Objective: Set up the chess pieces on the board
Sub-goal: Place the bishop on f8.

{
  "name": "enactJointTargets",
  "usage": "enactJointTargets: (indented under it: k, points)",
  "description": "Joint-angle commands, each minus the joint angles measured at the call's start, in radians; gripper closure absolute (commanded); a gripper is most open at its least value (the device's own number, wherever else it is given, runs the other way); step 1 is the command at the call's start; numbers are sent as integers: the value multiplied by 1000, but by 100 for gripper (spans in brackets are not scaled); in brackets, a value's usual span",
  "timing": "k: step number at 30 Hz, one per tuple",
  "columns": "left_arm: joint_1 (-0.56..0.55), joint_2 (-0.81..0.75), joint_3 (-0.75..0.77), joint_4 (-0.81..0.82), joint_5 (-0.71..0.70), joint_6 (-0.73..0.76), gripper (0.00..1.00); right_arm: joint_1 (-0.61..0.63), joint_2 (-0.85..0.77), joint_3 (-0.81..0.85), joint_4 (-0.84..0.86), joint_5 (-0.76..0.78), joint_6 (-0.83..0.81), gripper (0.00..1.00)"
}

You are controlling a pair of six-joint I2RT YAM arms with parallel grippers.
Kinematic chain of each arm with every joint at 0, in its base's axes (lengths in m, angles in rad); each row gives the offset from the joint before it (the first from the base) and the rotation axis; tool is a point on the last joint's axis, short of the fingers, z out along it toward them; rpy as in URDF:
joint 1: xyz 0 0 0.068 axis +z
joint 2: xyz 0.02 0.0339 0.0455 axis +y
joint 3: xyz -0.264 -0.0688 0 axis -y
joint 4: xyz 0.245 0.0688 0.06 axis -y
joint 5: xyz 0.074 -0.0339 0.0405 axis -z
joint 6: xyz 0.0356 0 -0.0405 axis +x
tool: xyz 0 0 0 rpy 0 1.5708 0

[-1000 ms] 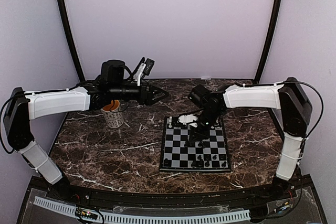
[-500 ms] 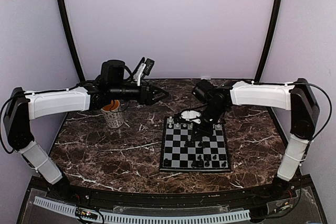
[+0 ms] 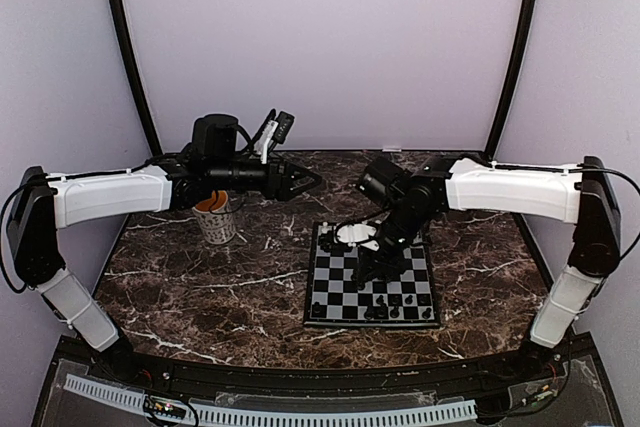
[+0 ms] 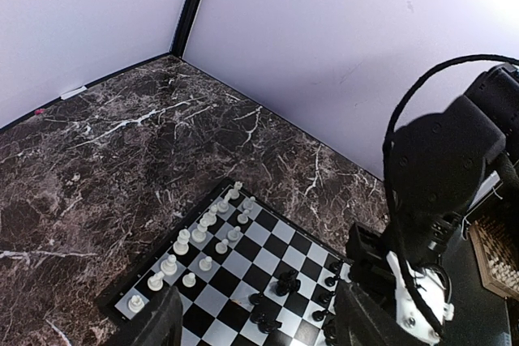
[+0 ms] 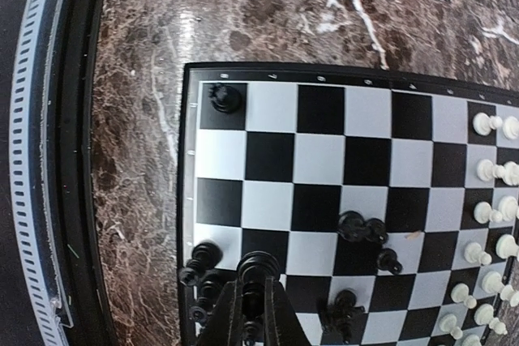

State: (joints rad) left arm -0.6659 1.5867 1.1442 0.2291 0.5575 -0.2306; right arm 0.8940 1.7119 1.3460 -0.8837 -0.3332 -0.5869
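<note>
The board (image 3: 312,292) lies right of the table's middle, and shows in the left wrist view (image 4: 272,237) and the right wrist view (image 5: 320,160). White chess pieces (image 4: 199,232) stand in two rows along its far edge (image 3: 335,237). Several black pieces (image 5: 361,228) stand loose mid-board, and more crowd the near edge (image 3: 395,309). My right gripper (image 5: 253,313) hangs low over the board (image 3: 366,269), shut on a black piece (image 5: 258,269). My left gripper (image 3: 305,180) is open and empty, high above the table left of the board.
A white patterned mug (image 3: 216,219) with an orange inside stands under the left forearm. One black piece (image 5: 225,97) stands alone in a board corner. The right arm (image 4: 442,168) fills the right of the left wrist view. Walls close the back and sides.
The right arm's elbow has swung out to the right, and its gripper has shifted a little left and nearer over the board. The left arm has not moved.
</note>
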Motion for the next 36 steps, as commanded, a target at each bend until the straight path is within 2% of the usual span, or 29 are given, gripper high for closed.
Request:
enactJointTargets:
  k: [1,13,36]
  points:
    - [-6,-33,27,-5,-3,14,34,60,18,17,-18,-22,-4,91]
    - [-5,-59,26,-17,-38,38,34,143,105,41,6,21,16,91]
    - [-5,-62,31,-24,-35,42,34,154,167,30,53,80,27,89]
